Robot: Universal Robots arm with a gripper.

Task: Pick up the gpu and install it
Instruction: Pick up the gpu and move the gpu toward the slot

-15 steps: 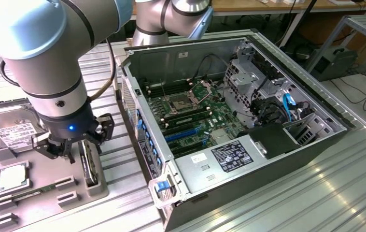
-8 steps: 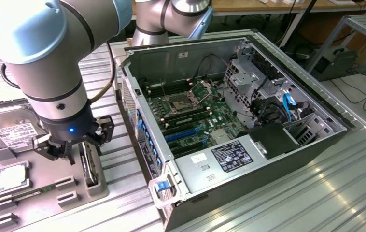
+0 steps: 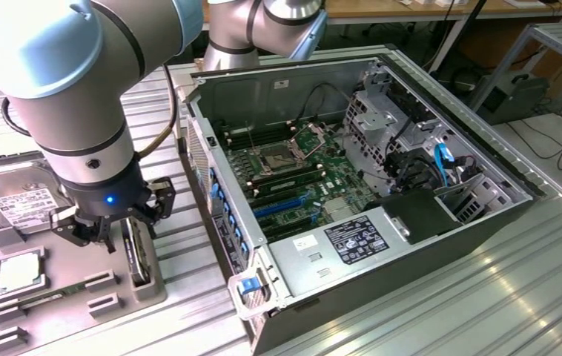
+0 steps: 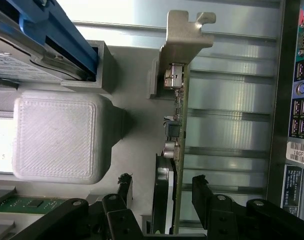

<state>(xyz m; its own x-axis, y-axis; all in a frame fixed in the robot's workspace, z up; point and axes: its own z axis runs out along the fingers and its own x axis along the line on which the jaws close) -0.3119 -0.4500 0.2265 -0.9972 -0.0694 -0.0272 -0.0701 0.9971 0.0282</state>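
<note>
The gpu (image 3: 141, 261) stands on its long edge in a slot of the grey holder (image 3: 64, 300) at the exterior view's left, beside the computer case. In the wrist view I look along the gpu's thin edge (image 4: 178, 150), with its silver metal bracket (image 4: 184, 37) at the far end. My gripper (image 3: 118, 231) hangs just above the card. It is open, with one black finger (image 4: 124, 184) on each side of the card's near end. Neither finger touches the card.
The open computer case (image 3: 518, 185) lies at the exterior view's right, motherboard (image 3: 291, 178) facing up. The holder also carries a silver hard drive (image 3: 14, 196) and a small CPU chip (image 3: 19, 271). A white ribbed block (image 4: 57, 135) and the case's rear ports (image 4: 299, 100) flank the card.
</note>
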